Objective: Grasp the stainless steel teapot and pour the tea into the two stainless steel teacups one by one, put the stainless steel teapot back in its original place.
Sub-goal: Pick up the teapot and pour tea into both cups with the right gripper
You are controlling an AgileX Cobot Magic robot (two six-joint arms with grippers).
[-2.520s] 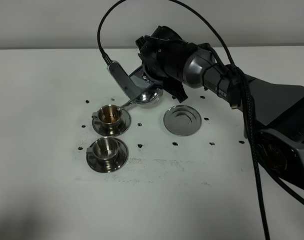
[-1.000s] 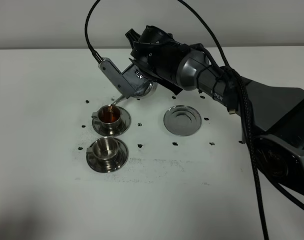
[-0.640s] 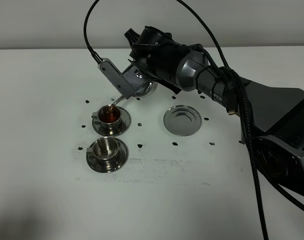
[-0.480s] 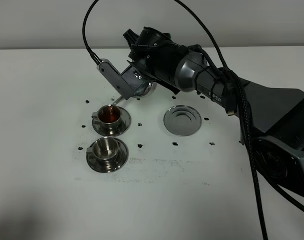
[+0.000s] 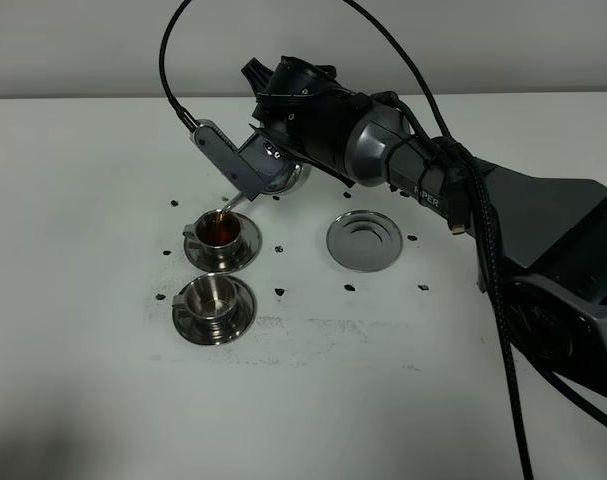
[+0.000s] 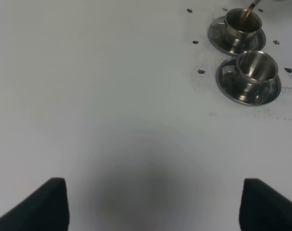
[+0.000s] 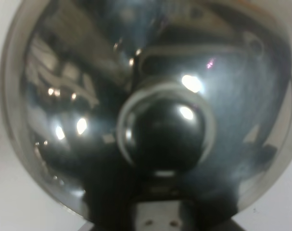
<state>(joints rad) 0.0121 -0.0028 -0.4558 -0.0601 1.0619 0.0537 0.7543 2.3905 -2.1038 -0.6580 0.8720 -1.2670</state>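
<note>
My right gripper point(image 5: 286, 152) is clamped tight on the stainless steel teapot point(image 5: 281, 180), tipped at upper centre so its spout feeds tea point(image 5: 221, 230) into the farther teacup point(image 5: 223, 248). The nearer teacup point(image 5: 211, 298) stands empty.

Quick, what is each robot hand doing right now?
Left gripper: open, holding nothing.
Right gripper: closed on the stainless steel teapot.
</note>
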